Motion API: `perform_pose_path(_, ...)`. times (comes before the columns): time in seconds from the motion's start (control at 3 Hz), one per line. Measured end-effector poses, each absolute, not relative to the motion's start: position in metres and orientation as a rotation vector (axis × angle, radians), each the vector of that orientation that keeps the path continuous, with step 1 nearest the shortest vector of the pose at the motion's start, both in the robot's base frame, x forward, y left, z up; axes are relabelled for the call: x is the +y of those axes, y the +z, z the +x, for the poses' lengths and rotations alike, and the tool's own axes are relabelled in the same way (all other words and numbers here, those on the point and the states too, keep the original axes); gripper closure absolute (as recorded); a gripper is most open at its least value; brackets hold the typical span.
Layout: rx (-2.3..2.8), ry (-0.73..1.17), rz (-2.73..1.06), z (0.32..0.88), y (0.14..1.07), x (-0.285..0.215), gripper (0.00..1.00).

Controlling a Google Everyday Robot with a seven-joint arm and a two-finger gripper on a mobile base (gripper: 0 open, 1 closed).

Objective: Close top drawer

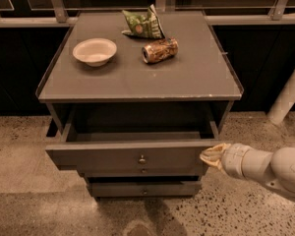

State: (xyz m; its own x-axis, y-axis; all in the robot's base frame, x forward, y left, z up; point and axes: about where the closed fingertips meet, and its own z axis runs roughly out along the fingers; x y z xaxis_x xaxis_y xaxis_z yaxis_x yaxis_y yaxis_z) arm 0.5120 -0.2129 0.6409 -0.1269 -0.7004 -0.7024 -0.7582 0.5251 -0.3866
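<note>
The top drawer (113,156) of the dark grey cabinet is pulled out, its inside empty, with a small round metal knob (142,159) on its flat front. My gripper (211,156) comes in from the lower right on a white arm (270,166). Its yellowish tip is at the right end of the drawer's front panel, touching or almost touching it.
On the cabinet top (187,77) are a white bowl (94,51), a green chip bag (143,24) and a brown can (160,50) lying on its side. Two narrower drawers (143,187) sit below. A white post (289,92) stands at the right on speckled floor.
</note>
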Motion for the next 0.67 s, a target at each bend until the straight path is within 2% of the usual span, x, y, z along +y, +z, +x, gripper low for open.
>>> perform_pose_path(0.33,1.856,0.08,-1.204,0.51,0.641,-0.213,1.0)
perform_pose_path(0.67,1.829,0.047,-1.197,0.534,0.661,-0.23,1.0)
